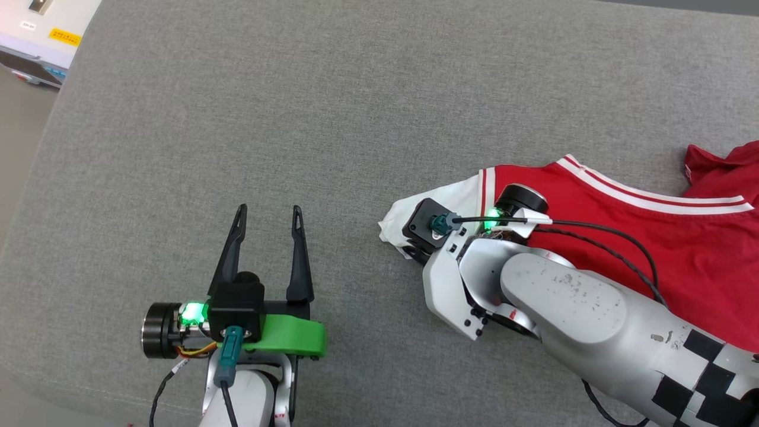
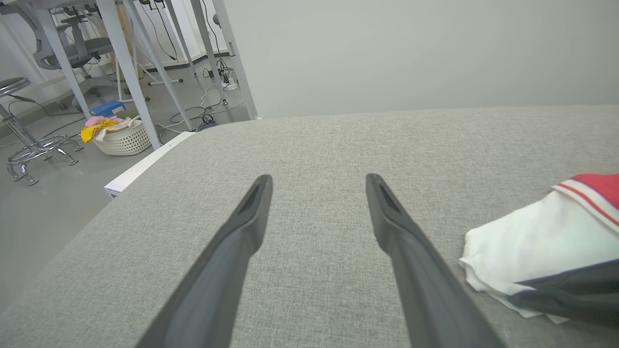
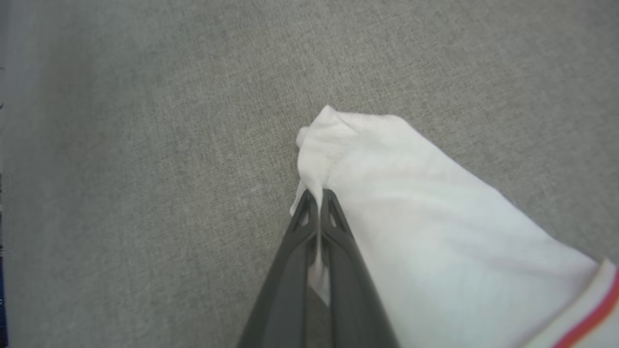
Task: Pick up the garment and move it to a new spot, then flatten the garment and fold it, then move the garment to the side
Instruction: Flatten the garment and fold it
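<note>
On the grey surface [image 1: 296, 118], garment [image 1: 699, 249] lies; basket [image 2: 123, 140] beyond.

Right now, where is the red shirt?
In the head view the shirt lies on the grey pad on the robot's right side. The right gripper pinches the end of its white sleeve.

Grey fabric surface [image 1: 296, 89], pale wall [image 2: 411, 48], white basket [image 2: 125, 141], poss. stool [image 2: 22, 140].
</note>
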